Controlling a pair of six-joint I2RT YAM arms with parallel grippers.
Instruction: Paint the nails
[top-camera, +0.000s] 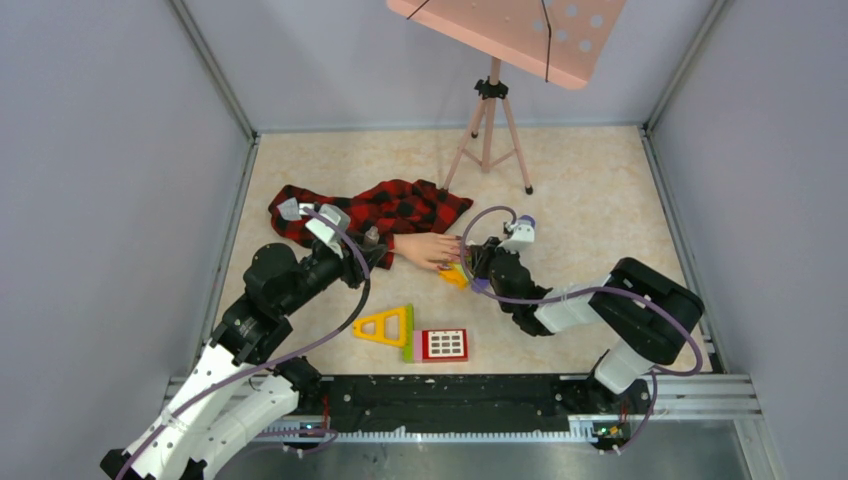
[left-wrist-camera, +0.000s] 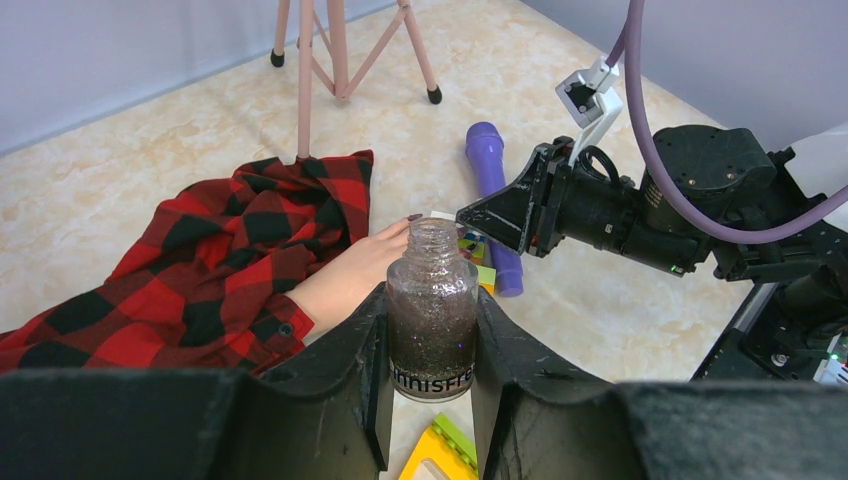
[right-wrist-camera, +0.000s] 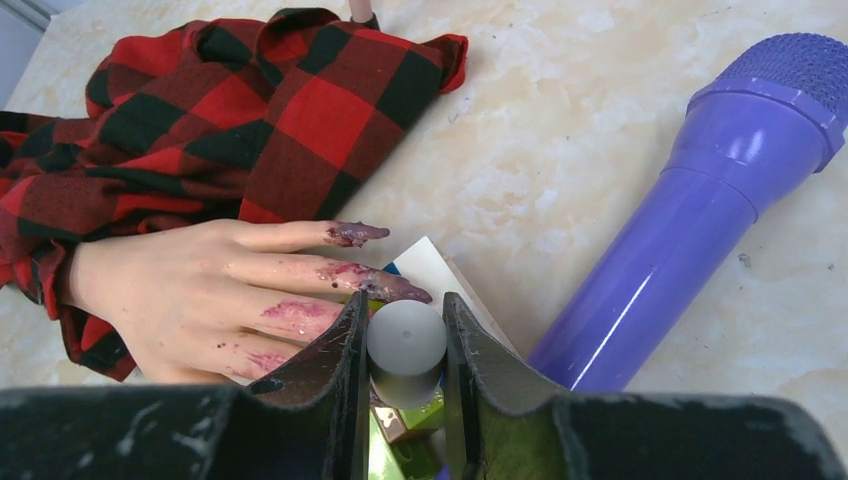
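The right end effector (right-wrist-camera: 403, 312) is closed on a small grey cap (right-wrist-camera: 405, 348), pinched upright between its two dark fingers at the bottom centre of the right wrist view. Just above and left of it lie the nails (right-wrist-camera: 356, 234), smeared dark purple. The stain runs back along the fingertips, and the lower stained tip nearly touches the cap. They belong to the mannequin hand (right-wrist-camera: 190, 290), which lies flat on the desk (top-camera: 590, 200), palm down. Its long axis runs left to right in that view, with the fingers pointing right, toward the end effector. The wrist goes off to the left into the red-and-black plaid sleeve (right-wrist-camera: 250, 110). A white flat piece (right-wrist-camera: 432, 268) lies under the fingertips. A purple toy microphone (right-wrist-camera: 700, 220) lies slantwise on the right, its head in the upper right corner.

The left end effector (left-wrist-camera: 430, 345) is clamped on an uncapped glitter bottle (left-wrist-camera: 432, 290), held upright at the lower centre of the left wrist view, just beside the hand's wrist.

In the top view the hand sits at mid-frame between both arms, fingers pointing right. A yellow triangle block (top-camera: 385, 325) and a red window block (top-camera: 443, 344) lie below it. A pink stand (top-camera: 490, 110) is at the top.
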